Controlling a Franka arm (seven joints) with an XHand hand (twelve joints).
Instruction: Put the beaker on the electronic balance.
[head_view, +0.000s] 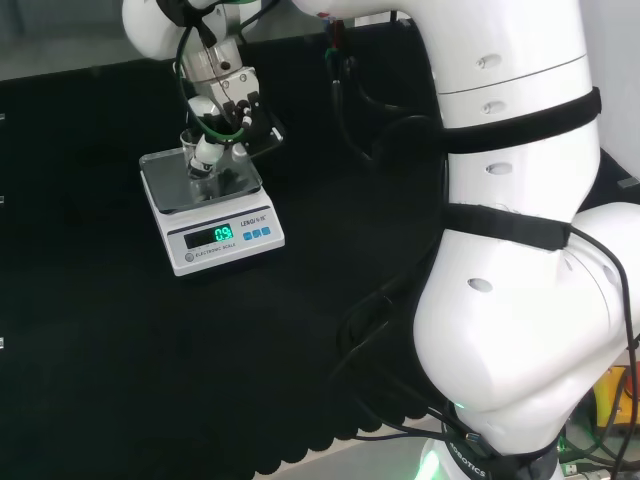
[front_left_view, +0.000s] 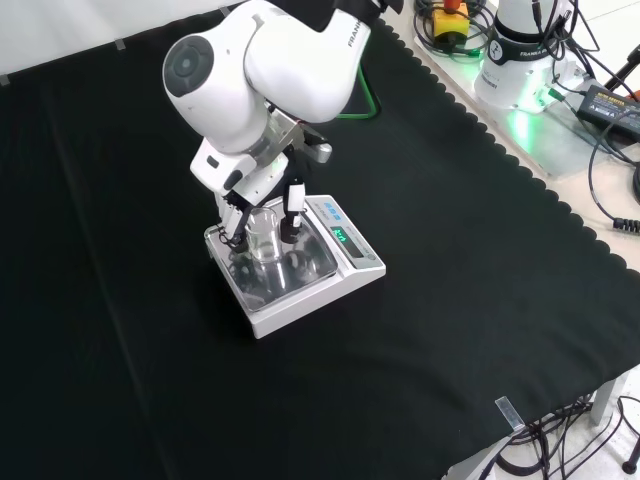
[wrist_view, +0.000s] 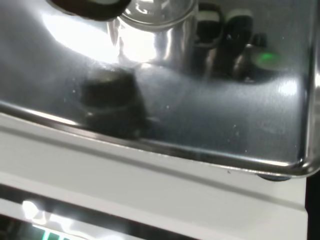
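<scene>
A small clear beaker (front_left_view: 263, 236) stands upright on the steel pan (front_left_view: 305, 268) of the white electronic balance (front_left_view: 352, 262). The black and white hand (front_left_view: 291, 207) reaches down over it, its fingers curled on both sides of the glass. In the head view the hand (head_view: 218, 128) covers much of the beaker (head_view: 190, 148) above the balance (head_view: 215, 237), whose green display is lit. The wrist view shows the beaker's base (wrist_view: 156, 22) resting on the shiny pan (wrist_view: 210, 120), with dark finger reflections beside it.
The balance stands alone on the black cloth (front_left_view: 450, 300). The arm's big white links (head_view: 520, 250) stand at the right of the head view. Cables and a yellow box (front_left_view: 455, 22) lie beyond the cloth's scalloped edge in the front view.
</scene>
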